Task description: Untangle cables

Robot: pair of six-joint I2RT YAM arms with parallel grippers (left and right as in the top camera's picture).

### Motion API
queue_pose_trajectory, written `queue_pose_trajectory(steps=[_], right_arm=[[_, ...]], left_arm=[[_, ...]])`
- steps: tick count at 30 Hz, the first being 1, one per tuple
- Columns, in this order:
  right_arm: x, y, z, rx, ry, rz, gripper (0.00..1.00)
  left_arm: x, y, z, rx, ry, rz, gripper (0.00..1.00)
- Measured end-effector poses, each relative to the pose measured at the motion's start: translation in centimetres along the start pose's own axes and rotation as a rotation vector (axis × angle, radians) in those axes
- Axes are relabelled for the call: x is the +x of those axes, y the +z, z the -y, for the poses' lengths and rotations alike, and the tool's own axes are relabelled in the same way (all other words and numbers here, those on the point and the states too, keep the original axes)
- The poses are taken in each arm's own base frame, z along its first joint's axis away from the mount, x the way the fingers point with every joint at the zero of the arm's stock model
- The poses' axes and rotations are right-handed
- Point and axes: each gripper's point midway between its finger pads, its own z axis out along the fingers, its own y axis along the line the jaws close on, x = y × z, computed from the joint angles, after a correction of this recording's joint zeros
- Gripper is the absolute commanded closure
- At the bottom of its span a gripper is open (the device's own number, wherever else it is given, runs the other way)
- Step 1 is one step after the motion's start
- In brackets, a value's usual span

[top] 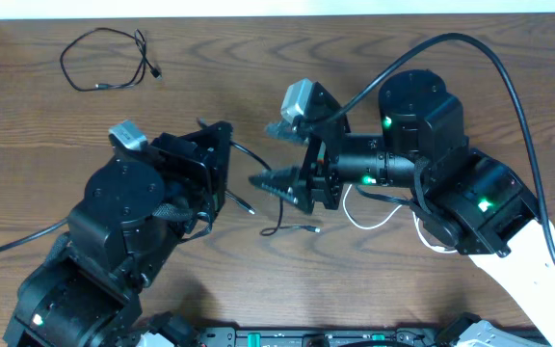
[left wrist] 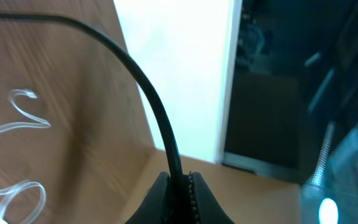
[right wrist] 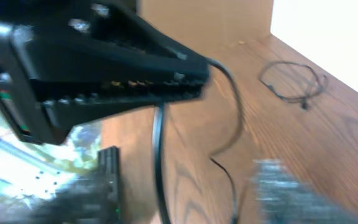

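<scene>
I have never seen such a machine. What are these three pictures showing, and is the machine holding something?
Two black robot arms work at a wooden table. One picture looks down from above; the other two come from cameras on each wrist. The left end effector is shut on a thin black cable. The right end effector is open and holds nothing. A white cable lies partly under the right arm. A separate black cable lies coiled at the far left of the table, already apart from the others.
</scene>
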Motion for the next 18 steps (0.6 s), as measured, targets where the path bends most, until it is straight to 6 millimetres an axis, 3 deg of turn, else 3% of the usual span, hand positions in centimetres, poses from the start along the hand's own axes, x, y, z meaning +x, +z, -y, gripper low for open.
queue_pose_trajectory(steps=[9,12,14,18], right_arm=[[3.3,-0.8,4.4,0.267,0.092,-0.120,0.01],[4.1,-1.6,5.8,0.337,0.157,-0.142,0.01],[4.9,-2.9,7.8,0.419,0.228,-0.153,0.01],[6.3,-4.0,9.0,0.475,0.294,-0.193,0.01]], left_arm=[[-2.2,-0.1,-0.2,-0.019,0.277,0.125,0.93],[-3.1,-0.3,-0.1,-0.026,0.345,0.176,0.92],[-3.7,-0.4,0.0,-0.036,0.408,0.213,0.92],[-4.2,0.9,-0.3,-0.081,0.508,0.242,0.93]])
